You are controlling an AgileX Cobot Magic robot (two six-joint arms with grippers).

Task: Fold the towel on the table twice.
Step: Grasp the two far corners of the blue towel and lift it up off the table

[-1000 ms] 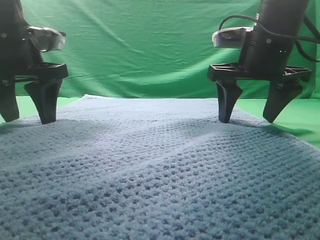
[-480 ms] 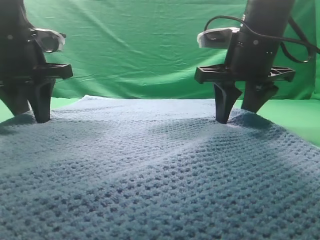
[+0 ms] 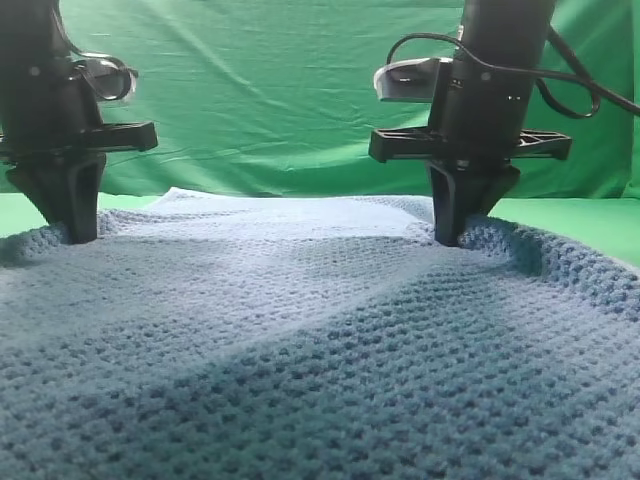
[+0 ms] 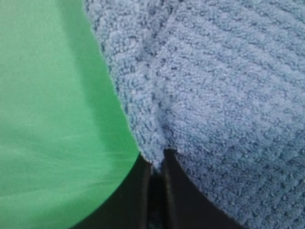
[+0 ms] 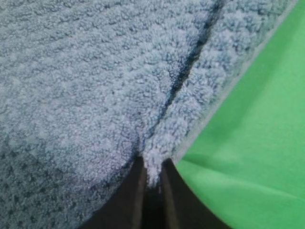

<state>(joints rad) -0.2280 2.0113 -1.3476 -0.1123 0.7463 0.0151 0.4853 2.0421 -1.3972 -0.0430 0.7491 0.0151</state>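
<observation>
1. On the table (image 3: 600,222), smooth bright green cloth, the towel (image 3: 320,340) lies spread out and fills nearly the whole lower part of the exterior high view. Blue-grey, thick, bumpy waffle weave; the grid of small pits shows clearest in the shaded near part.
2. Left side: the left gripper (image 3: 68,235) stands upright at the towel's left edge, jaws drawn together on a pinched ridge of fabric. In the left wrist view the two dark fingers (image 4: 138,195) nearly meet, with a narrow fold of towel (image 4: 219,95) caught between them right at the border where it meets the green surface (image 4: 52,119).
3. Middle: the towel surface is not flat. A broad soft swell runs across it, lighter on top, darker toward the camera. The far edge lies against the green table in front of the wrinkled green curtain (image 3: 290,90).
4. Right side: the right gripper (image 3: 455,238) stands upright at the towel's right edge, jaws closed on the towel. The fabric just beside it is bunched up into a raised hump. The right wrist view shows its fingers (image 5: 131,195) pinching a fold of towel (image 5: 86,86), a dark crease running away from the pinch, with green table (image 5: 257,143) on the outer side.
5. Towel is still a single unfolded layer apart from the two pinched edges.
</observation>
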